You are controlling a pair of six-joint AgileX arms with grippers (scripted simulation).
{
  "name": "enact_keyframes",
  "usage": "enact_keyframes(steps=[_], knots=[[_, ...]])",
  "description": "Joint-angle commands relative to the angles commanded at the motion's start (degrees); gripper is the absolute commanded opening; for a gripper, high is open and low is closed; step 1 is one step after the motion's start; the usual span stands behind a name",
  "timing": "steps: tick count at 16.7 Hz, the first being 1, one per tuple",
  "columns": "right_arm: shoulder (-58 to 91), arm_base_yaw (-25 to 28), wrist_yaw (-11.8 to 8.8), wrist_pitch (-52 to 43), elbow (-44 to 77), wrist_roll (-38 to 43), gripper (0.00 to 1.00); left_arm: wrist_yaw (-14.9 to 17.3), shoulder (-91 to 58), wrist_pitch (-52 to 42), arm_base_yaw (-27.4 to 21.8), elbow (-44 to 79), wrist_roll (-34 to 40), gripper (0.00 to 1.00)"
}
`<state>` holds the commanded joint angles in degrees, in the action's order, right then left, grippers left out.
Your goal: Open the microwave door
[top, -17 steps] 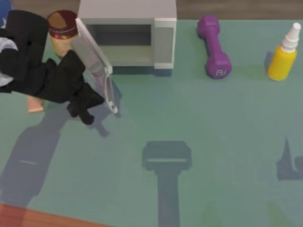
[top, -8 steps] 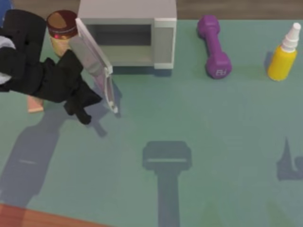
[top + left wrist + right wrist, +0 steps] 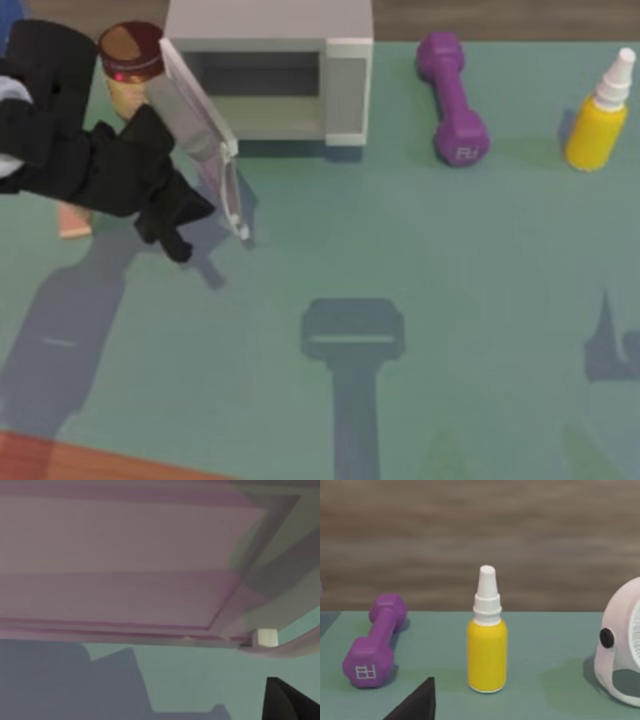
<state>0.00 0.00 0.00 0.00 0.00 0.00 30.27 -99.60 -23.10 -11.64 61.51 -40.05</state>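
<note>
Since the frame half a second earlier, nothing has visibly shifted; against the frame one second earlier, the left claw [image 3: 180, 235] sits slightly farther toward the left of the surface [image 3: 420, 300], and the microwave door [image 3: 205, 140] keeps the same swung-out angle.

The green surface carries every item. The microwave [image 3: 268, 70] stands at the far edge, left of centre, its top cut off by the frame. Its cavity is exposed and holds no visible contents. The door stands open, hinged at the left front corner and angled out toward the near side, seen nearly edge-on from above. In the left wrist view the door panel [image 3: 125, 560] fills most of the frame.

The left arm is a dark mass at the far left, partly out of frame, and it hides part of a brown jar [image 3: 130, 65] with a dark red lid. The left claw is just beside the door's free end; whether it is released or clenched cannot be told.

A purple dumbbell [image 3: 452, 98] lies right of the microwave. A yellow bottle [image 3: 598, 115] stands near the right edge. A white object [image 3: 622, 645] is cut off in the right wrist view. The right claw's state cannot be told.
</note>
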Motion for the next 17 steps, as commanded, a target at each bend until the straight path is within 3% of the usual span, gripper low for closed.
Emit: enact_keyframes(steps=[10,17], knots=[[0.0,0.0,0.0,0.0,0.0,0.0,1.00,0.0,0.0,0.0,0.0,0.0,0.0,0.00],[0.0,0.0,0.0,0.0,0.0,0.0,1.00,0.0,0.0,0.0,0.0,0.0,0.0,0.53]])
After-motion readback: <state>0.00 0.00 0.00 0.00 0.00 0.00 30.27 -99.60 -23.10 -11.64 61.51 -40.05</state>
